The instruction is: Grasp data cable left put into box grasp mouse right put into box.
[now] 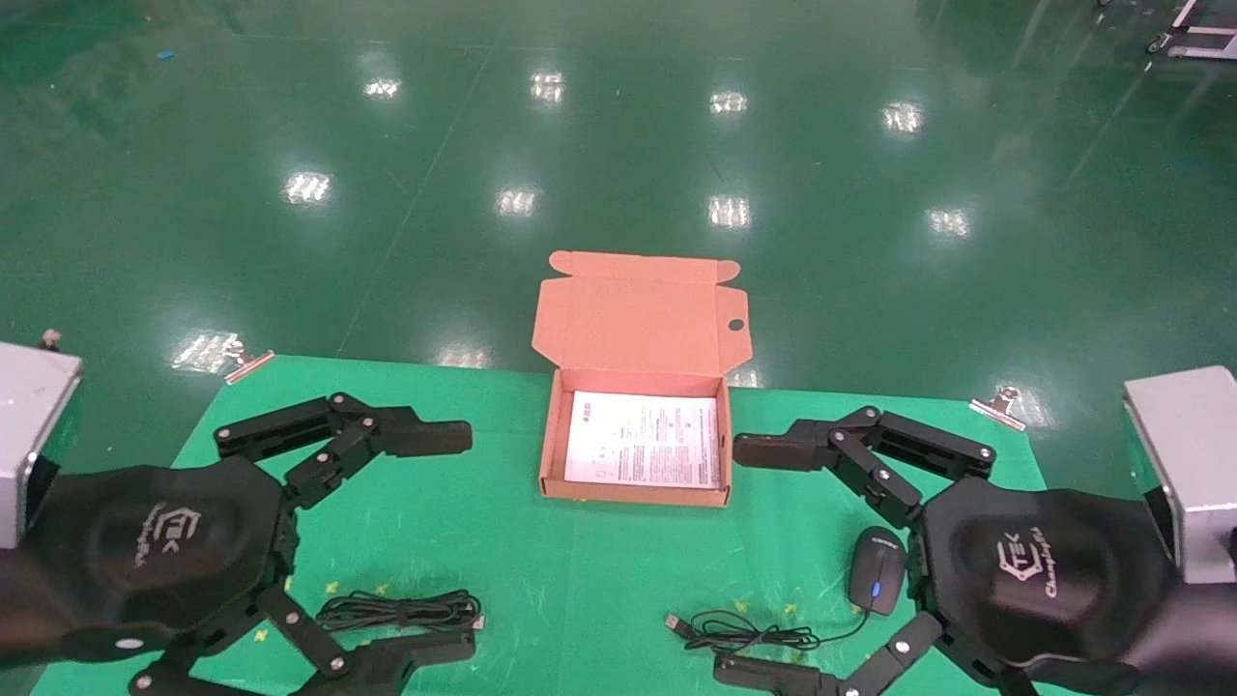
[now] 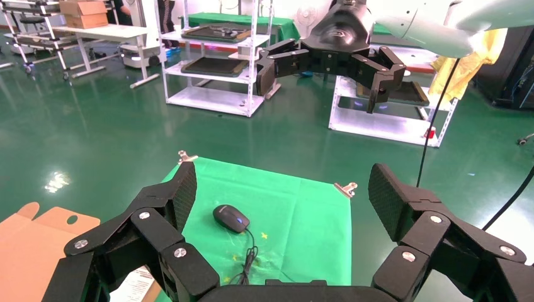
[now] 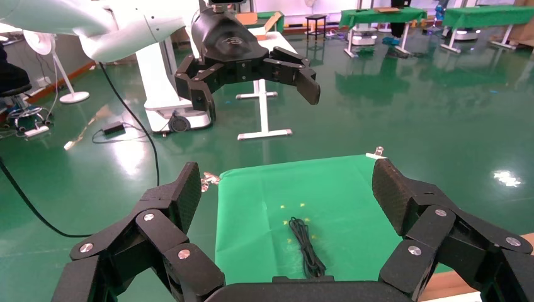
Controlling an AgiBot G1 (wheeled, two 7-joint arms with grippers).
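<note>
The box (image 1: 551, 445) lies open at the middle of the green cloth, lid flap leaning back, a white printed sheet (image 1: 646, 440) inside. The data cable (image 1: 401, 611) lies coiled flat near the front left; the right wrist view shows this data cable (image 3: 306, 245) across the table. The mouse (image 1: 877, 570) rests front right, its loose cord (image 1: 744, 630) trailing left; the left wrist view also catches the mouse (image 2: 230, 218). My left gripper (image 1: 454, 541) hovers open just left of the box, above the cable. My right gripper (image 1: 742, 559) hovers open right of the box, beside the mouse. Both are empty.
The green cloth (image 1: 580, 580) is held by metal clips (image 1: 1000, 406) at its far corners, with glossy green floor beyond the far edge. Grey housings (image 1: 1179, 464) flank both sides. White shelving racks (image 2: 214, 56) stand far off on the floor.
</note>
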